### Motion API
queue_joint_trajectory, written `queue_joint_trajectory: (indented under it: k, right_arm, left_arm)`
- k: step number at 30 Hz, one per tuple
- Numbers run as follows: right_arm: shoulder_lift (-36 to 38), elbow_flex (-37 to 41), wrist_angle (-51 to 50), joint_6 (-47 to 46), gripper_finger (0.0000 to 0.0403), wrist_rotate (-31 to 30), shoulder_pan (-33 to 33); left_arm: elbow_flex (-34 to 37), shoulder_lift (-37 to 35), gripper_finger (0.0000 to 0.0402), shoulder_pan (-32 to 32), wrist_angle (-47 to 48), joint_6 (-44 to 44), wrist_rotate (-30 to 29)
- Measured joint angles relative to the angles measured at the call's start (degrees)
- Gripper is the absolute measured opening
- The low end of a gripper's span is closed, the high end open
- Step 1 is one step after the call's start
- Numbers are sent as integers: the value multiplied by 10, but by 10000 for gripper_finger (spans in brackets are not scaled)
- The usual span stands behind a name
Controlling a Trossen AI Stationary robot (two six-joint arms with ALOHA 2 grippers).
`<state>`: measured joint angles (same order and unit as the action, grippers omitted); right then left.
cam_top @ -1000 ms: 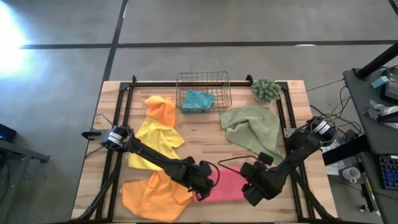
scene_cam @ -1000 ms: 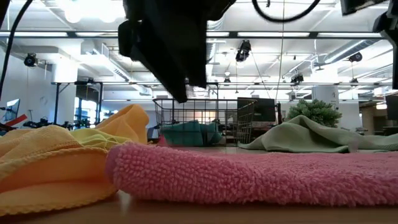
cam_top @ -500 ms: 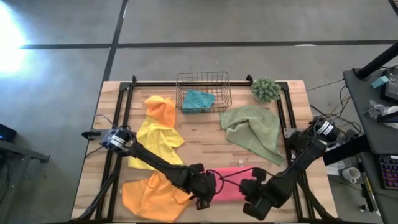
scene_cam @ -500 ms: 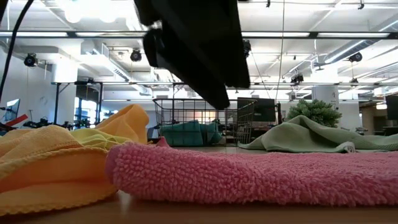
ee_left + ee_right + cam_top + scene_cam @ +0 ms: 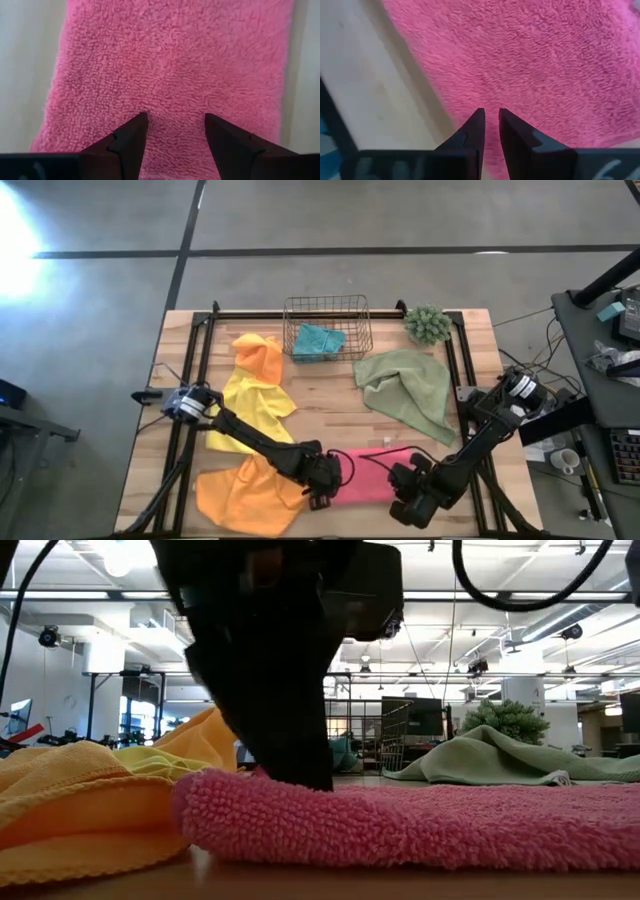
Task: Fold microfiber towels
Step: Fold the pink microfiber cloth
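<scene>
A soft pink microfiber towel is seen flat at the wooden table's near edge, long axis three to nine o'clock; the left gripper, fingers apart, presses its nine o'clock end, the right gripper, fingers nearly together, pinches its three o'clock edge

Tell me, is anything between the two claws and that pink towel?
Nothing visible. The left claw sits open on the pink towel at one end, and the right claw is nearly shut at the other edge.
</scene>
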<state>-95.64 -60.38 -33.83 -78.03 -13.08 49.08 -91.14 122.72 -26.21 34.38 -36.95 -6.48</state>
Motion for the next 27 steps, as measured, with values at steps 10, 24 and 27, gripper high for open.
queue_joint_trajectory:
  k: [10, 24, 27]
  right_arm:
    - [2, 50, 8, -1, 47, 35, -30]
    - [14, 51, -133, 173, 47, 50, -141]
    - [14, 53, -131, 216, 47, 43, -164]
  left_arm:
    - [33, -4, 187, 5, -60, -2, 39]
    - [34, -1, 187, 2, -124, -33, 89]
    - [35, 1, 187, 2, -168, -34, 90]
